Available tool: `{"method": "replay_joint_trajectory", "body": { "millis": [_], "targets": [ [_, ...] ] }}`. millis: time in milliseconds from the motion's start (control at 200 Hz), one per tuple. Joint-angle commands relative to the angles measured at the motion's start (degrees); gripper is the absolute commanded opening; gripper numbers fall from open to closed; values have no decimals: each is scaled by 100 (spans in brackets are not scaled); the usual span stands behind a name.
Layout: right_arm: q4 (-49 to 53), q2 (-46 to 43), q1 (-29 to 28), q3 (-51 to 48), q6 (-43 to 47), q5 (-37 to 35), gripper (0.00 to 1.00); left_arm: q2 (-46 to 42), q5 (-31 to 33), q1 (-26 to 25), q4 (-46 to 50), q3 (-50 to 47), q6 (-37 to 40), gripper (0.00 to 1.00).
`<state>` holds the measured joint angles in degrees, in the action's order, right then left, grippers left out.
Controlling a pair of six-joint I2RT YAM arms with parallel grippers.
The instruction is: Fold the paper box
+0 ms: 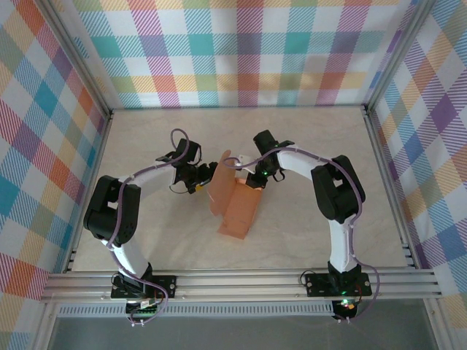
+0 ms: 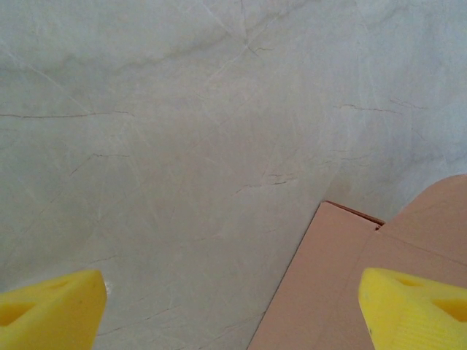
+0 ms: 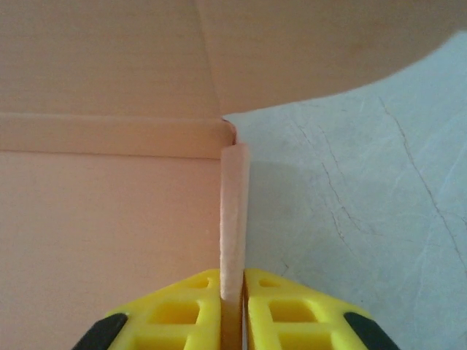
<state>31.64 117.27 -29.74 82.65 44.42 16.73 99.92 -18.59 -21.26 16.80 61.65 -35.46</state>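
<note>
Paper box (image 1: 237,210): a salmon-orange die-cut sheet of thin cardboard. It sits near the middle of the pale, marble-patterned table (image 1: 146,138), between the two arms. Its near panel lies flat and a far flap stands up, tilted.

Right gripper (image 1: 257,182) is at the box's far right edge. In the right wrist view, the yellow fingers (image 3: 182,313) of the gripper (image 3: 233,281) are pressed together on a thin raised strip of the cardboard (image 3: 109,219), seen edge-on (no gap visible on either side). The flat panel lies to the left of the strip, a rounded flap curves overhead, and there is bare table to the right.

Left gripper (image 1: 198,182) is just beside the box's left edge, apart from it. In the left wrist view its jaws (image 2: 232,310) stand wide apart with nothing between them. A corner of the box (image 2: 336,277) reaches in beside the right-hand yellow finger (image 2: 412,306); whether they touch, cannot tell.
</note>
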Motion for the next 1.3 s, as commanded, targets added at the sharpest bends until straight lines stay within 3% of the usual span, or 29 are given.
{"method": "replay_joint_trajectory", "body": {
  "millis": [0,225,435,665,820,980,1295],
  "targets": [
    [117,61,-58,96,59,-20,9,-166,-31,-45,105,-65,94,90],
    [-131,-146,-67,-117,-26,-164,2,-237,84,-45,109,-103,93,91],
    [-825,-495,-35,-551,-376,-664,0,-881,795,88,93,-373,40,97],
    [-1512,-651,218,-810,-1671,-1520,0,-2012,1440,289,-426,-1209,56,99],
    [-1707,-833,375,-985,-2379,-1612,0,-2628,1702,150,-624,-1722,332,100],
    [-1531,-955,566,-949,-3479,-2243,0,-2402,1455,123,-605,-1908,-173,100],
    [-1323,-1439,837,-1397,-5055,-2394,0,-1920,1321,-45,-1246,-2062,-1153,93]
  ]
}}
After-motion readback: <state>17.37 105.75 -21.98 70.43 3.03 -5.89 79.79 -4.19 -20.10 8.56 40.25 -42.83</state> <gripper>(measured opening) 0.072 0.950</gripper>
